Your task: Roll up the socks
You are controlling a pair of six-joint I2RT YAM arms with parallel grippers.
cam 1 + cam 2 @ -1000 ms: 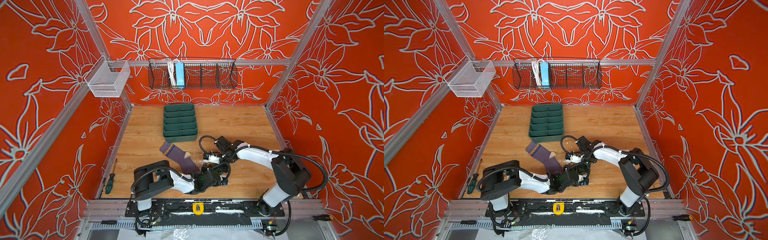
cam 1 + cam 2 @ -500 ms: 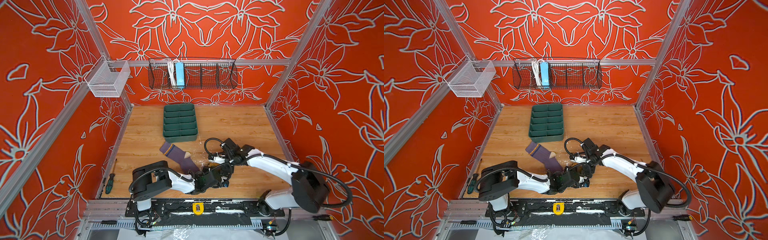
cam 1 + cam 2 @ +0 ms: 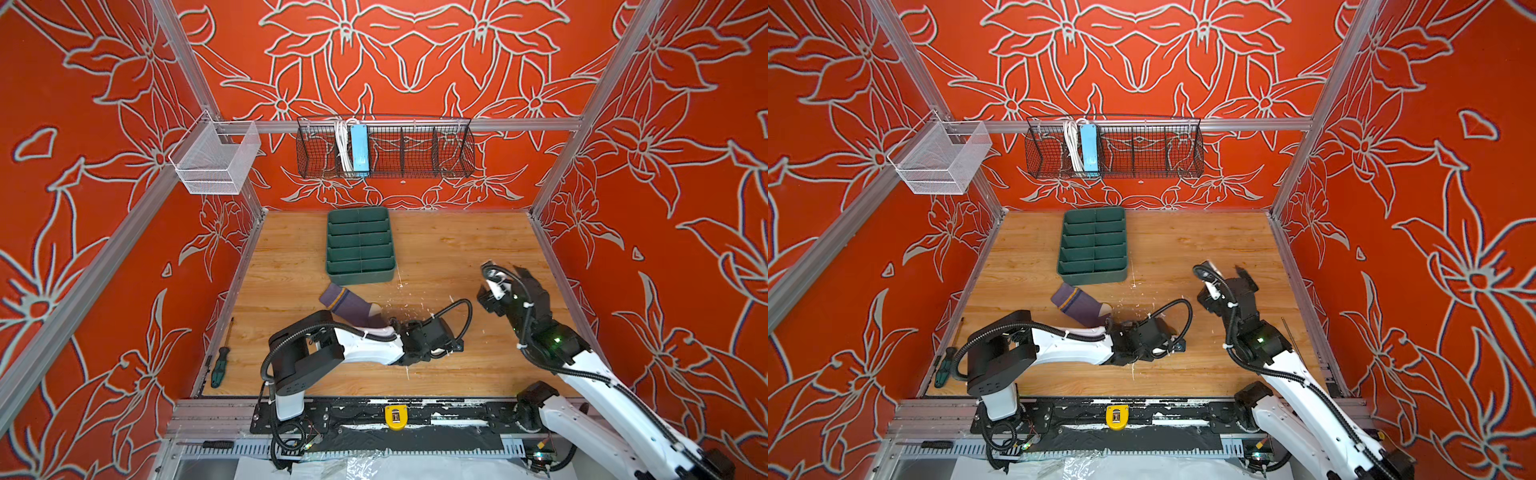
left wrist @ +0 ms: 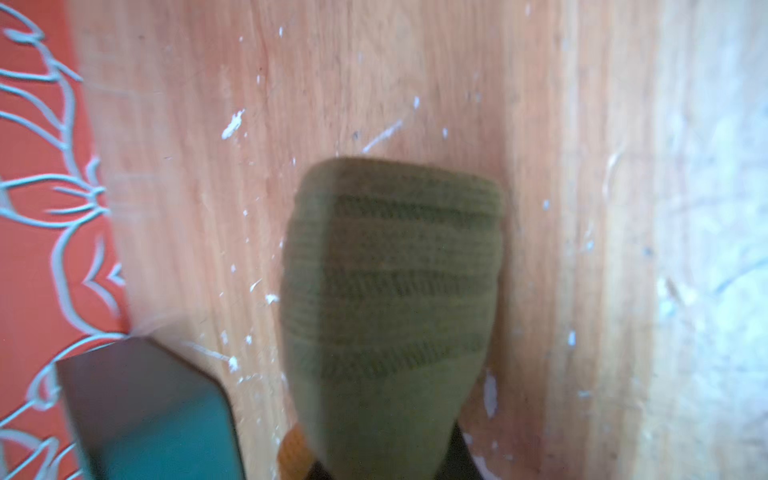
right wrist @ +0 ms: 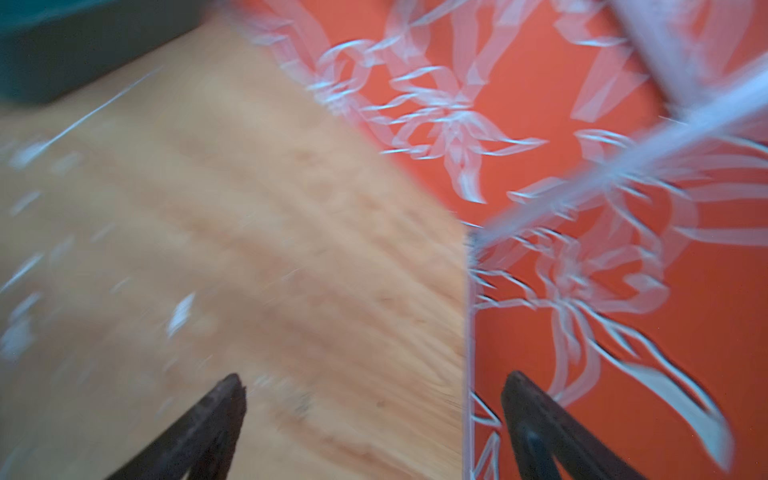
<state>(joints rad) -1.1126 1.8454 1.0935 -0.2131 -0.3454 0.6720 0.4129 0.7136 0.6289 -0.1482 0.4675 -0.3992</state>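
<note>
The purple sock (image 3: 353,308) (image 3: 1080,306) lies flat on the wooden floor, yellow cuff stripe toward the green tray. Its toe end runs under my left arm. My left gripper (image 3: 446,347) (image 3: 1169,347) lies low over the floor, just right of that sock. In the left wrist view the olive-green sock (image 4: 390,291) is a rolled, striped bundle sticking out from between the jaws, and the left gripper (image 4: 382,467) is shut on it. The left gripper's body hides this sock in both top views. My right gripper (image 3: 505,274) (image 3: 1221,270) (image 5: 374,395) hangs raised at the right, open and empty.
A green divided tray (image 3: 359,245) (image 3: 1093,245) (image 4: 145,407) stands behind the socks. A screwdriver (image 3: 220,365) lies at the left floor edge. A black wire basket (image 3: 386,149) and a white mesh basket (image 3: 216,160) hang on the walls. The right wall (image 5: 582,291) is close to the right gripper.
The right gripper opened, left the sock bundle and pulled away to the right and upward. The left gripper stayed low, shut on the olive-green sock.
</note>
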